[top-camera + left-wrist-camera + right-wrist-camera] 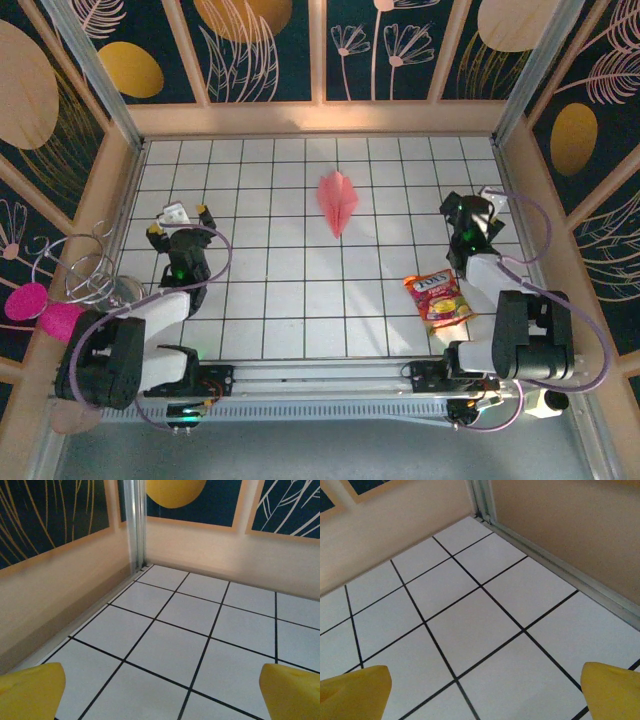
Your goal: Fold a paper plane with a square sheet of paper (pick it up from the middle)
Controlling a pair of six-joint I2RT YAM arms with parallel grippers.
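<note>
The square sheet of paper lies folded as a slim salmon-pink paper plane (338, 202) on the white tiled floor, back centre, its sharp tip pointing toward the arms. My left gripper (179, 219) stands open at the left, well clear of the plane. Its yellow fingertips (31, 691) frame bare tiles in the left wrist view, where that gripper (161, 694) holds nothing. Over at the right, my right gripper (471, 205) is open too, also apart from the plane. In the right wrist view this gripper (484, 694) has only bare tiles between its yellow fingertips (612, 690).
A red and yellow snack packet (438, 297) lies on the floor near the right arm's base. Patterned walls (320, 50) close in the back and both sides. A wire coil (92, 265) and a pink object (45, 310) sit in front of the left wall.
</note>
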